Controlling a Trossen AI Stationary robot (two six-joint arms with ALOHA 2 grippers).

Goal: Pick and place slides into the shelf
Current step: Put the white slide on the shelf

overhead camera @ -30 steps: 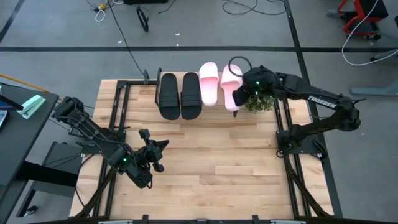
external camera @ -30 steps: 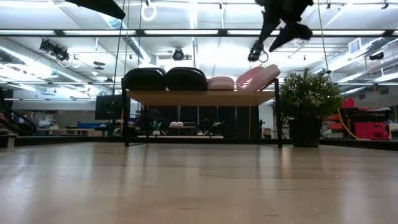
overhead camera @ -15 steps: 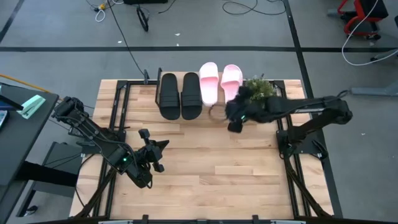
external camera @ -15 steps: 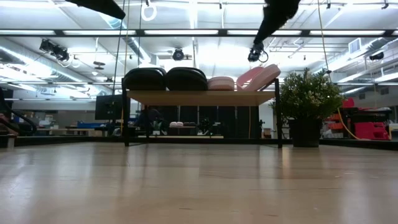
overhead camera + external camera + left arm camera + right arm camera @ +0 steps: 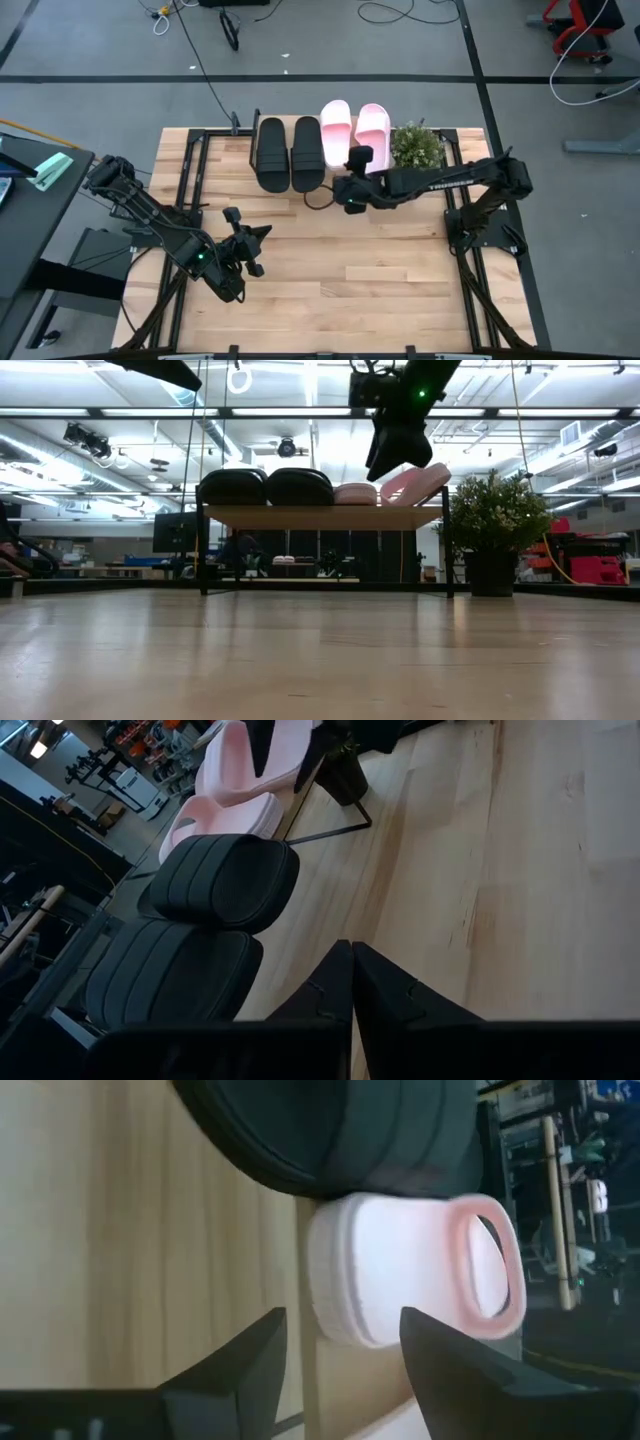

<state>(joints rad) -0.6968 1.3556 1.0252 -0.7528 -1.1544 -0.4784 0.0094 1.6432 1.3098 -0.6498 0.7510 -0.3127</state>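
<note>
The right claw (image 5: 340, 193) hangs over the desk just in front of the shelf, its two dark fingers (image 5: 235, 1370) spread apart with nothing between them. The left claw (image 5: 252, 240) waits above the desk's left half, well apart from the shelf, its fingers (image 5: 335, 985) pressed together and empty.

The desk (image 5: 330, 280) is a pale butcher-block wooden top, bare in front of the shelf. Around it lies a grey floor crossed with dark lines and loose cables; the level view looks into a large hall with striplights on the ceiling.

From above, the low shelf with its light wood top board and thin black metal legs (image 5: 320, 517) is almost covered by what it carries; only the level view shows its board and legs standing at the desk's far edge. That view also shows the rightmost pink slide tilted, propped up rather than flat. The right wrist view shows a pink slide's sole end on, beside a black one.

On the shelf sit four slides in a row: two matte black slip-on slides (image 5: 288, 154) at the left, two light pink ones (image 5: 353, 130) at the right. A small green potted plant (image 5: 416, 146) stands just beside the shelf's right end.
</note>
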